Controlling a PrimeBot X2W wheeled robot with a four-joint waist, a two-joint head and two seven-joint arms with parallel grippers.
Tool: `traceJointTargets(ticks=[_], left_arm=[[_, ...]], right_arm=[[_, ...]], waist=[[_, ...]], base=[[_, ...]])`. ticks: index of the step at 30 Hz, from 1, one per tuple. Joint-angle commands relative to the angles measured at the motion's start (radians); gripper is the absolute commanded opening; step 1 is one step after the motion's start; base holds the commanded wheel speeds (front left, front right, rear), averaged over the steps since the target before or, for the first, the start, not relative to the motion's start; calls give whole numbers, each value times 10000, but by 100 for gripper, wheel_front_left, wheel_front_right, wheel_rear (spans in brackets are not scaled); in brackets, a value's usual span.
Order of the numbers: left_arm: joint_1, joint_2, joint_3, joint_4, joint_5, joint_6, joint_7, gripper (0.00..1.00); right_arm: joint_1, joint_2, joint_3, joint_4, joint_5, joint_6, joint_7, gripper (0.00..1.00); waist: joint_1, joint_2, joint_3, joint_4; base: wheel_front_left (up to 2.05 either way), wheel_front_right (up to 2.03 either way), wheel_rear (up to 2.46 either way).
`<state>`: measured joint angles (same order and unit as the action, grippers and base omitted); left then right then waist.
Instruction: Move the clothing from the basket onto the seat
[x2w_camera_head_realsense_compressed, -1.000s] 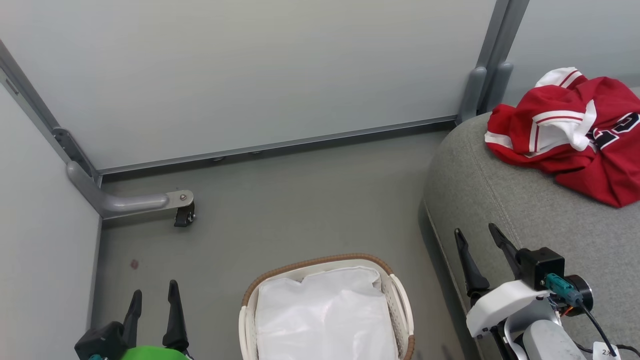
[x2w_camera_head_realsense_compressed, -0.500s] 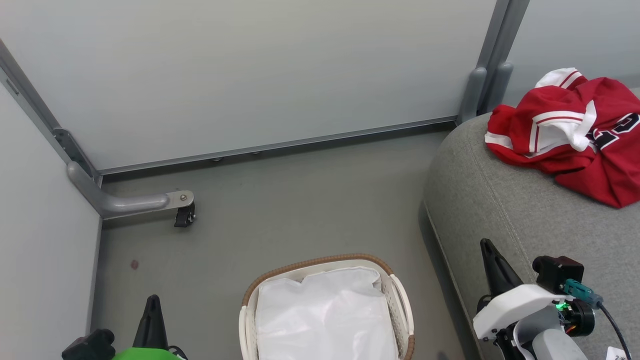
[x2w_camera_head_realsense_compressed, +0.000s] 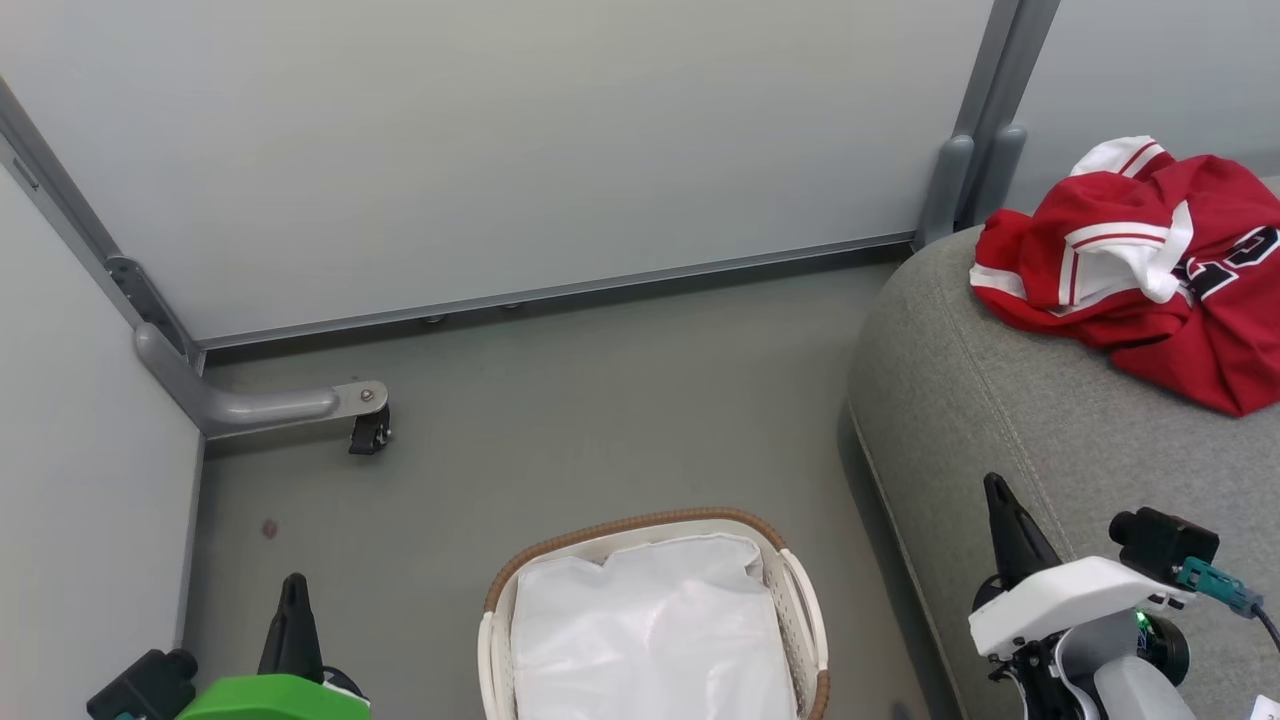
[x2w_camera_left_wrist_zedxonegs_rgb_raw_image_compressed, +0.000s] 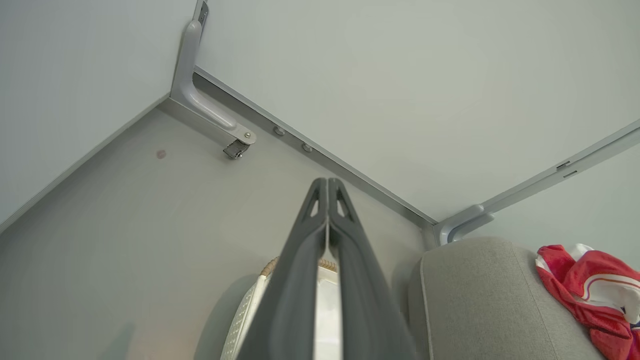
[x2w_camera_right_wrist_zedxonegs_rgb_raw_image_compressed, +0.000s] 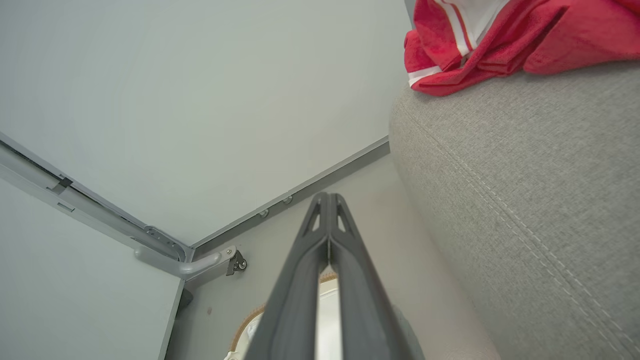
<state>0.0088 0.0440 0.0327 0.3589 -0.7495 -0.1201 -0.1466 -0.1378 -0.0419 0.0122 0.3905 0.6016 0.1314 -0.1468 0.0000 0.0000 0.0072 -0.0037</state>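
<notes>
The red clothing with white stripes and dark lettering lies bunched on the grey seat at the right, also seen as clothing and clothing on the seat from the wrists. The oval white basket with a brown rim stands on the floor at bottom centre, holding just its white liner. My left gripper is shut and empty at the lower left, left of the basket. My right gripper is shut and empty over the seat's front edge. Both wrist views show fingers pressed together: left gripper, right gripper.
Pale partition walls enclose the grey floor. A grey metal foot with a small caster juts out at the left corner. A grey post stands behind the seat.
Both grippers have gone from open to shut on nothing. Both arms have barely moved. Clothing and basket have not moved.
</notes>
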Motion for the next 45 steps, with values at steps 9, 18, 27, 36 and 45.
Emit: traceJointTargets(ticks=[9, 18, 27, 36, 45], left_arm=[[-422, 52, 171, -307, -1333, -46, 397, 0], [-550, 58, 262, -429, -2369, -59, 711, 0], [-650, 64, 348, -543, -3281, -69, 994, 0], [-759, 68, 431, -642, -4153, -80, 1262, 0], [-833, 73, 500, -734, -4933, -92, 1491, 0]], right_arm=[[-27, -58, -222, -378, 1581, -4, 407, 0], [24, -65, -370, -540, 2783, -5, 716, 0], [71, -72, -508, -681, 3858, -6, 999, 0], [110, -78, -632, -815, 4864, -6, 1263, 0], [150, -83, -746, -935, 5778, -7, 1496, 0]], waist=[[0, 0, -4, 4], [0, 0, -7, 7], [0, 0, -11, 10], [0, 0, -15, 14], [0, 0, -18, 17]], base=[[0, 0, 0], [0, 0, 0], [0, 0, 0], [0, 0, 0], [0, 0, 0]])
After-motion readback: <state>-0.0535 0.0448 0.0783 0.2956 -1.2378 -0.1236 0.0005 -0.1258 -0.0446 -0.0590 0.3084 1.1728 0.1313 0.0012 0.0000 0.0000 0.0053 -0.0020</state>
